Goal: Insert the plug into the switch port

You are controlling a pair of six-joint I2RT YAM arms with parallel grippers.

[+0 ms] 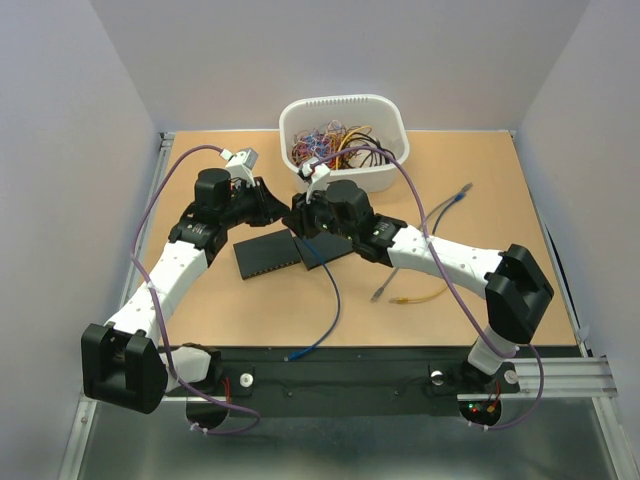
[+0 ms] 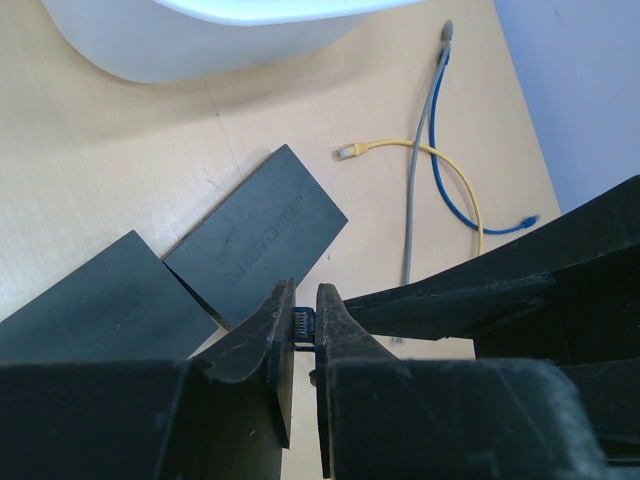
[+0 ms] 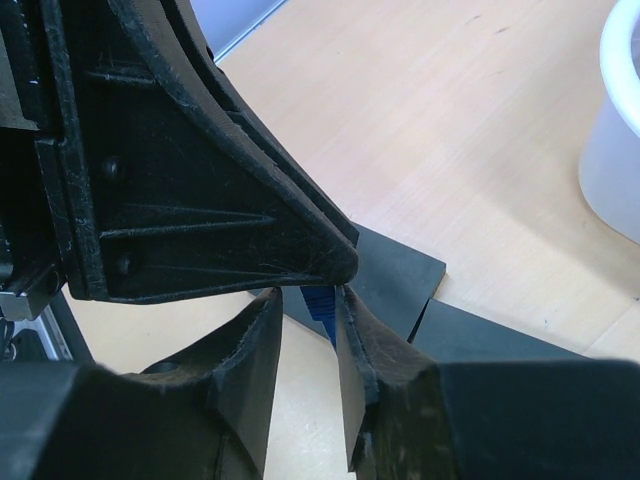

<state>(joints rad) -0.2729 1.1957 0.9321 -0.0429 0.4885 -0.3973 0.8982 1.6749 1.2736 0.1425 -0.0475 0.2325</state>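
My left gripper (image 1: 283, 213) is shut on the blue plug (image 2: 303, 322); its contacts show between the fingertips in the left wrist view (image 2: 305, 325). The blue cable (image 1: 330, 300) hangs from it down to the table's front. My right gripper (image 1: 299, 216) meets the left one tip to tip. Its jaws stand apart, with the plug's blue boot (image 3: 325, 300) against the right finger (image 3: 365, 340) in the right wrist view (image 3: 308, 310). Two black switches (image 1: 268, 256) (image 1: 326, 250) lie flat below both grippers, also in the left wrist view (image 2: 258, 232) (image 2: 100, 305). One shows its row of ports in the top view.
A white basket (image 1: 345, 140) of tangled cables stands at the back. Loose yellow (image 1: 420, 297), grey (image 1: 385, 290) and blue (image 1: 455, 198) cables lie to the right; they also show in the left wrist view (image 2: 400, 146).
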